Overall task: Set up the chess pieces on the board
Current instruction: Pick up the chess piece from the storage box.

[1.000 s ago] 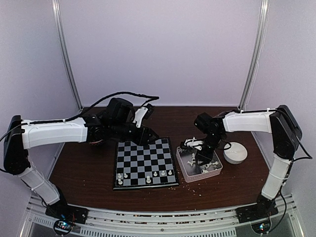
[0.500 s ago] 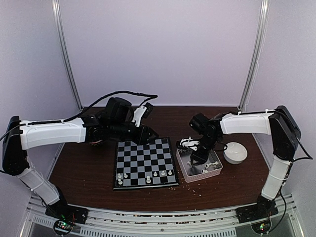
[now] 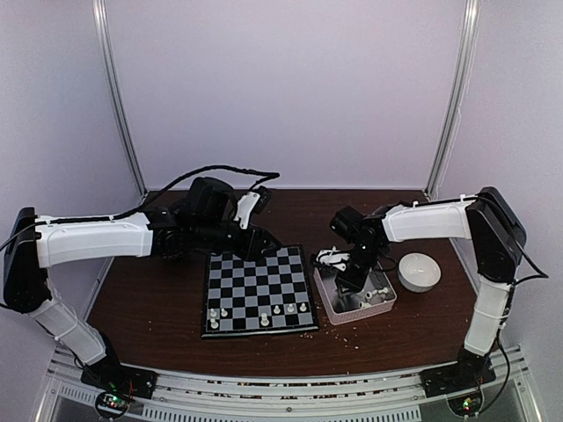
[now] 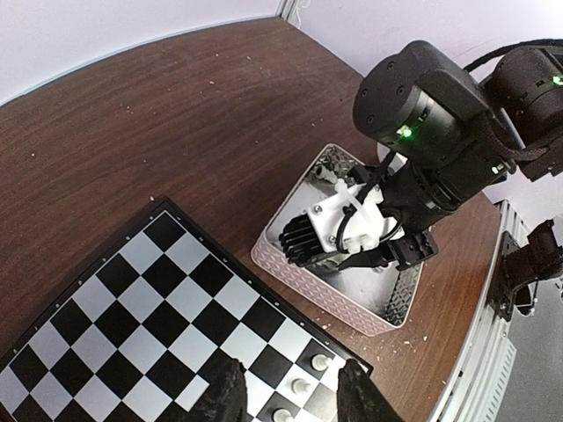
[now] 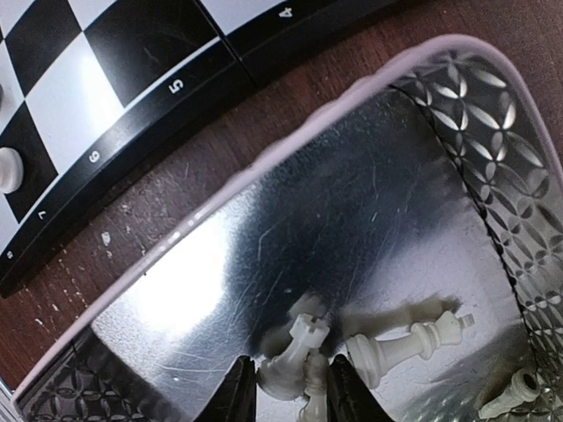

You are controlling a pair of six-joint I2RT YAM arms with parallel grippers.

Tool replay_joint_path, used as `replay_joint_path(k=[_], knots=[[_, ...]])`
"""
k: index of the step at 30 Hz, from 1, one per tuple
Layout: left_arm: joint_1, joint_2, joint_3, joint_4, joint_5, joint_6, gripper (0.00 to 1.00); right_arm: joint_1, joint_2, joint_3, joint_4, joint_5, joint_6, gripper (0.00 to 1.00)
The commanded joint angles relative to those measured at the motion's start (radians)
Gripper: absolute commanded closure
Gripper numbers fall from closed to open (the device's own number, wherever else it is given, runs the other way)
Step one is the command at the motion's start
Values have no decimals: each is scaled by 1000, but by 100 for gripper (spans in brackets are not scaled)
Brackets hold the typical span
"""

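The board point(image 3: 257, 290) lies in the middle of the table with several white chess pieces point(image 3: 290, 309) along its near rows. My left gripper point(image 3: 264, 243) hovers open and empty over the board's far edge; in the left wrist view its gripper point(image 4: 290, 397) spans the board point(image 4: 132, 308) near three standing pieces point(image 4: 322, 361). My right gripper point(image 3: 346, 266) is down in the pink-rimmed tray point(image 3: 380, 306). In the right wrist view the gripper point(image 5: 292, 391) is closing on a white rook-like piece point(image 5: 297, 352). Another piece point(image 5: 409, 347) lies beside it.
A white bowl point(image 3: 420, 271) stands right of the tray. Pale crumbs point(image 3: 339, 332) are scattered on the brown table in front of the tray and board. The tray rim point(image 5: 264, 167) sits close to the board's edge point(image 5: 132, 114). One more piece point(image 5: 515, 391) lies by the tray wall.
My right gripper has shifted a little left and down inside the tray. The left arm has hardly moved.
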Motion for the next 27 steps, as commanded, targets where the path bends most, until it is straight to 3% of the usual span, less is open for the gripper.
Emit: replay_joint_path(k=[1, 10, 17, 21, 27], knots=[[-1, -30, -12, 44, -6, -6, 64, 9, 22, 11, 7, 49, 20, 74], [-1, -33, -18, 41, -10, -3, 64, 9, 16, -4, 7, 53, 24, 78], [-1, -29, -12, 55, -1, 15, 64, -3, -70, -13, 28, 56, 38, 87], [-1, -28, -19, 147, 40, 82, 63, -73, -212, -36, 41, -163, 18, 88], [-1, 29, -43, 453, 160, 123, 57, -181, -342, -74, 64, -541, 2, 86]])
